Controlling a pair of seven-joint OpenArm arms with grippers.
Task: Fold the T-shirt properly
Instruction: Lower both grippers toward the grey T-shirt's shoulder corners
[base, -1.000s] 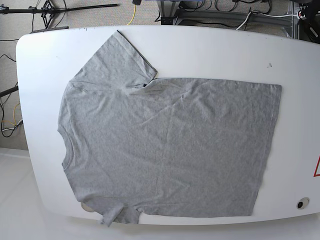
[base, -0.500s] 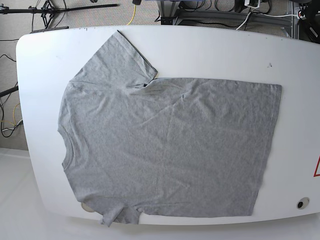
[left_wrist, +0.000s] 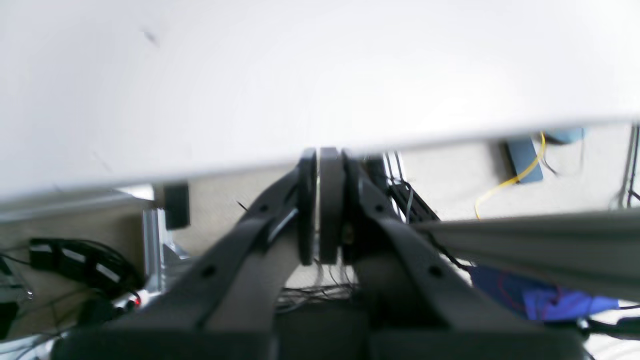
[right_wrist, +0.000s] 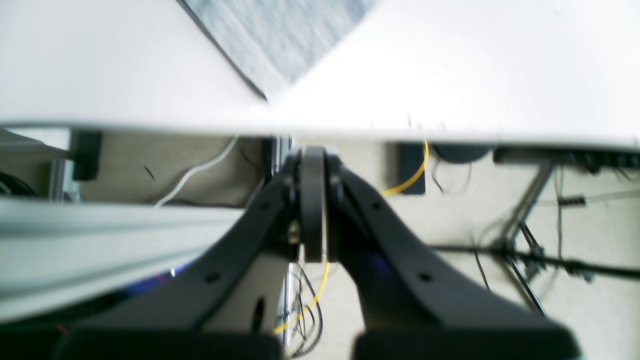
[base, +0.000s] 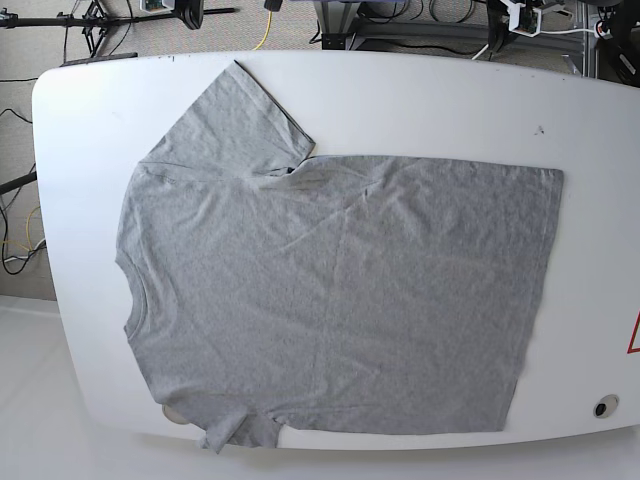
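Observation:
The heather-grey T-shirt (base: 330, 290) lies spread flat on the white table (base: 420, 100), neck to the left and hem to the right. One sleeve (base: 235, 125) points to the far edge, and its tip (right_wrist: 290, 30) shows in the right wrist view. The near sleeve (base: 235, 430) is crumpled at the front edge. My left gripper (left_wrist: 318, 155) is shut and empty, off the table beyond its far edge. My right gripper (right_wrist: 313, 150) is likewise shut on nothing, just short of the table rim near the sleeve tip.
Cables, stands and metal frame parts (base: 400, 25) lie on the floor behind the table. A small round hole (base: 603, 408) sits at the table's front right corner. A small dark mark (base: 538, 130) is on the table's far right.
The T-shirt has not moved. In the base view, small parts of both arms have come into sight at the top edge, behind the table.

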